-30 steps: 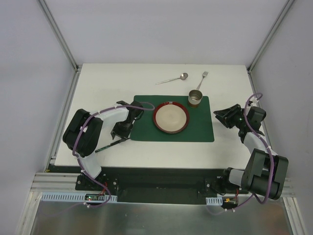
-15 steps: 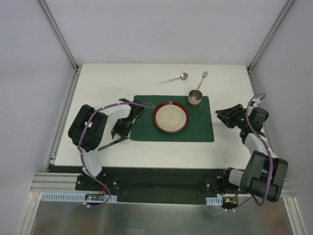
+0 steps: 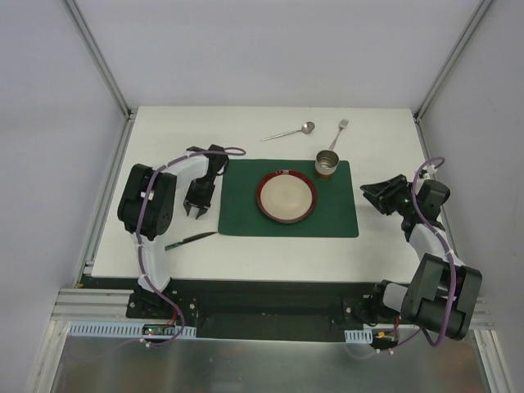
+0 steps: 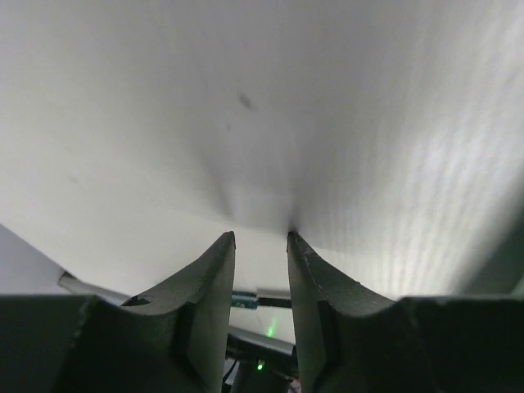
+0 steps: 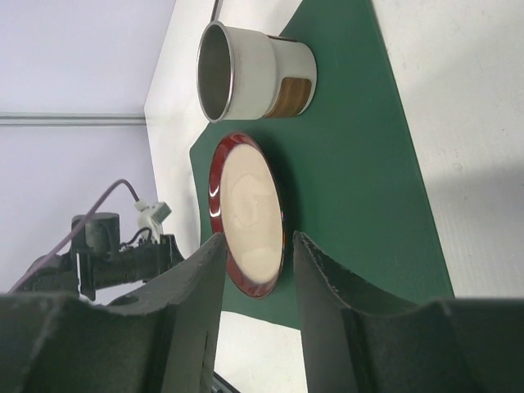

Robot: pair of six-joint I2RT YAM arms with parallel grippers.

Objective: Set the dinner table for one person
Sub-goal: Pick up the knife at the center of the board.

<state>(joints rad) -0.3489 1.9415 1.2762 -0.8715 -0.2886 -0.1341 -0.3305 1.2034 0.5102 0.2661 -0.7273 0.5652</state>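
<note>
White dinner table (image 3: 172,139) spans the frame under both arms. On its left side, left gripper (image 3: 197,214) is empty with jaws slightly apart, thin dark utensil (image 3: 190,240) lying nearer the base. Green placemat (image 3: 336,217) carries plate (image 3: 286,197) and cup (image 3: 327,163). Right gripper (image 3: 368,196) is parted and empty, just off the mat's right edge.
</note>
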